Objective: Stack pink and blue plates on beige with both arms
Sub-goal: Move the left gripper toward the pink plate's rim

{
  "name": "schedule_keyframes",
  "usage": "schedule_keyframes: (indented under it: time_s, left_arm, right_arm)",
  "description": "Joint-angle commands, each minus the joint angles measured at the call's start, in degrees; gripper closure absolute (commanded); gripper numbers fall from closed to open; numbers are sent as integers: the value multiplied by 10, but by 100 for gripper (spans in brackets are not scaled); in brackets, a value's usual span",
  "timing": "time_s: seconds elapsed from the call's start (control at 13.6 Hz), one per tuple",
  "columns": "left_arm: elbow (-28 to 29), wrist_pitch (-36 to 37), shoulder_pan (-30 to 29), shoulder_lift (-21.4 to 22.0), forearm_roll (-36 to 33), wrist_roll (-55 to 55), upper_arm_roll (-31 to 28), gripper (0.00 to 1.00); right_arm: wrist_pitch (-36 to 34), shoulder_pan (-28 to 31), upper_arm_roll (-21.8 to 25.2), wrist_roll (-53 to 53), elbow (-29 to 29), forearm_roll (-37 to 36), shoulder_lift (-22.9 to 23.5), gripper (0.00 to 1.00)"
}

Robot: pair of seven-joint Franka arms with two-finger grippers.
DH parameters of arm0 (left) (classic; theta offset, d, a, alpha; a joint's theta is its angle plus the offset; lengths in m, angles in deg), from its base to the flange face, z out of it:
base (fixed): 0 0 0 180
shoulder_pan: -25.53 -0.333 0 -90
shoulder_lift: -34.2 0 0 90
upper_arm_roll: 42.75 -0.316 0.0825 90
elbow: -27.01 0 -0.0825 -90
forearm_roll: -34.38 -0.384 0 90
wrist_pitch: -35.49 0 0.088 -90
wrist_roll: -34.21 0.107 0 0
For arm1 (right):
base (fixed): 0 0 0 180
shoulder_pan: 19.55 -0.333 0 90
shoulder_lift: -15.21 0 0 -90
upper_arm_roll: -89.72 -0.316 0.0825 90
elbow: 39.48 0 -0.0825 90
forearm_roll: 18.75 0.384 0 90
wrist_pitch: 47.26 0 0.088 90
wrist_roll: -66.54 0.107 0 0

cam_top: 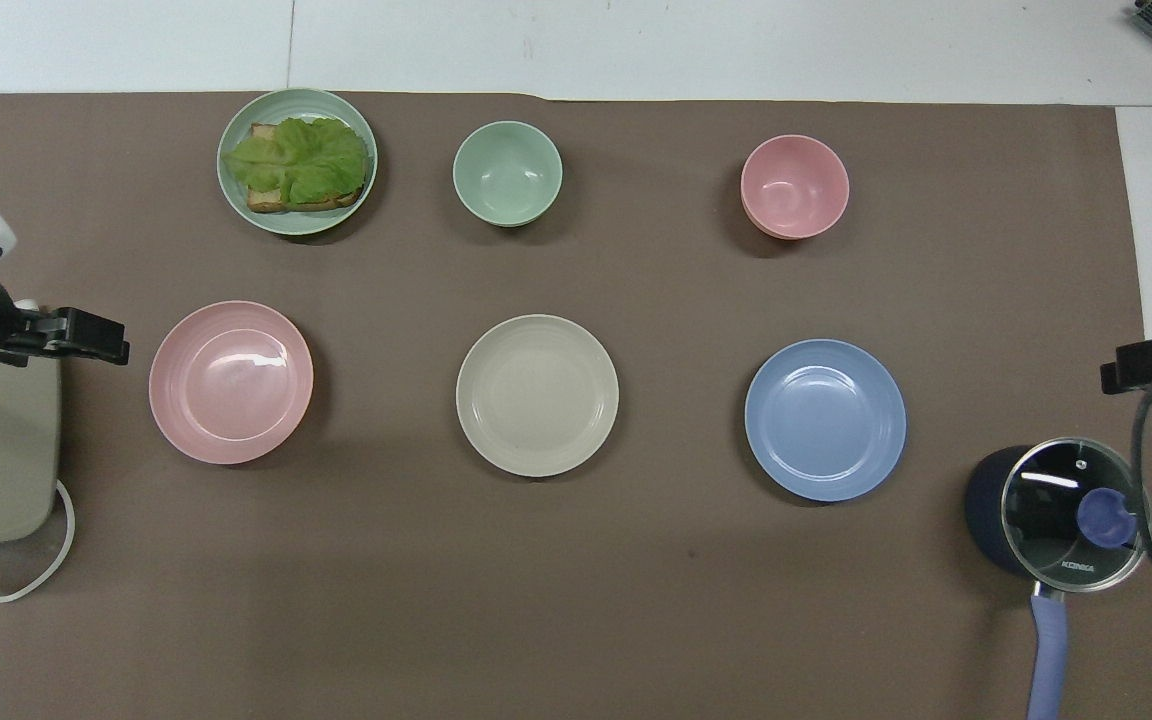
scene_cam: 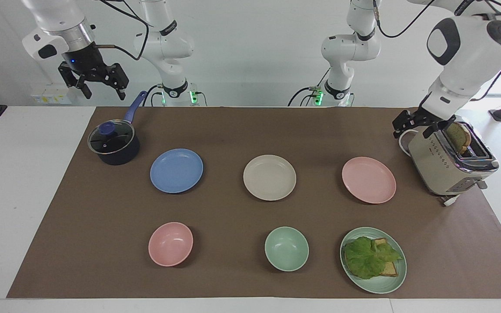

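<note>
While the three flat plates lie in a row across the brown mat on the worktop (scene_cam: 33,195), neither arm holds anything. The left gripper (scene_cam: 416,126) has its jaws released and hangs well above the mat's edge, just beside the beige toaster (scene_cam: 448,163), which has a slice of bread (scene_cam: 458,135) standing in its slot. Of the three plates, the pink plate (scene_cam: 369,179) is the one closest to these jaws, apart from them and untouched. The beige plate (scene_cam: 269,177) sits in the middle of the row, bare, and the blue plate (scene_cam: 176,170) lies toward the right arm's end. The right gripper (scene_cam: 94,82) hangs high with its jaws released, over the worktop's edge above the dark saucepan (scene_cam: 115,145) with its glass lid; the blue plate rests beside that pan, well below these jaws. A pink bowl (scene_cam: 170,244), a green bowl (scene_cam: 286,248) and a green plate (scene_cam: 389,282) bearing lettuce and toast form a second row.
</note>
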Motion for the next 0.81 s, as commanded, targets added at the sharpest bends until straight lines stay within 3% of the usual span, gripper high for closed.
schedule_keyframes:
  time_s: [0.0, 0.15, 0.44, 0.73]
  left_arm:
    - [100, -110, -8, 13, -7, 9, -2, 0]
    - [132, -173, -23, -29, -7, 9, -2, 0]
    - [139, -208, -51, -80, -7, 9, -1, 0]
    - [175, -243, -52, -92, -7, 6, -1, 0]
  right_arm:
    - [-5, 4, -1, 3, 15, 5, -15, 0]
    - [-5, 4, -1, 3, 15, 5, -15, 0]
    - [-5, 4, -1, 3, 15, 5, -15, 0]
    - [-5, 5, -1, 2, 15, 5, -15, 0]
